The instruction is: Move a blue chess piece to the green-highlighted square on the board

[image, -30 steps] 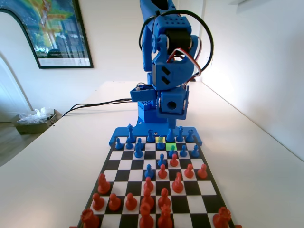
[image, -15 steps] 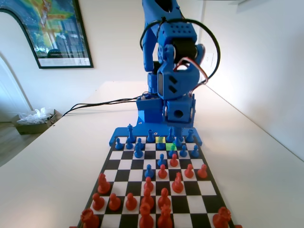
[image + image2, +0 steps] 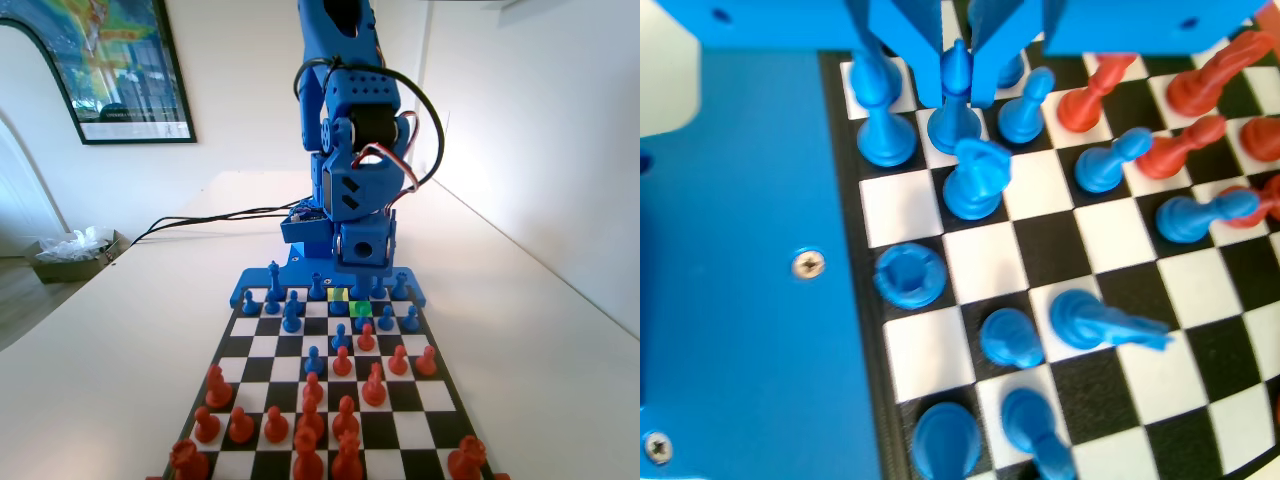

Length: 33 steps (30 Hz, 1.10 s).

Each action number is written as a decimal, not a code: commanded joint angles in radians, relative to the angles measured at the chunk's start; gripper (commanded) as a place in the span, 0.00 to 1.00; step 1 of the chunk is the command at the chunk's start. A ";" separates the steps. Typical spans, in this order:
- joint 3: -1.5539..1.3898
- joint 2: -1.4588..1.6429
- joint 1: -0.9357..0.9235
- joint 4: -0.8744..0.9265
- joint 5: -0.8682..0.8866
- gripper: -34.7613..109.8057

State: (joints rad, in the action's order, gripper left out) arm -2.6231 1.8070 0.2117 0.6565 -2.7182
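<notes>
In the wrist view we see the gripper (image 3: 956, 85) low over the board (image 3: 1110, 330), its two jaws a little apart with a slim blue piece (image 3: 955, 105) standing between them, but we cannot tell if they already press on it. Just beside it stand a blue knight (image 3: 977, 180) and other blue pawns, with orange-red pieces (image 3: 1185, 150) further right. In the fixed view the green-highlighted square (image 3: 361, 309) lies in the second row from the blue rim (image 3: 262, 283), directly under the gripper (image 3: 362, 287), which hides part of the back row.

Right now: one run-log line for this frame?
gripper: low at board's blue end, jaws astride blue piece, grip unclear | green-highlighted square: blue piece on it
</notes>
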 commanded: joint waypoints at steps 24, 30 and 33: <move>0.196 0.025 0.005 0.198 -0.018 0.30; 0.249 0.084 0.014 0.318 -0.018 0.29; 0.278 0.124 0.023 0.387 -0.012 0.26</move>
State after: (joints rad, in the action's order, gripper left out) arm -2.4344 1.8408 0.2102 0.9618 -2.7259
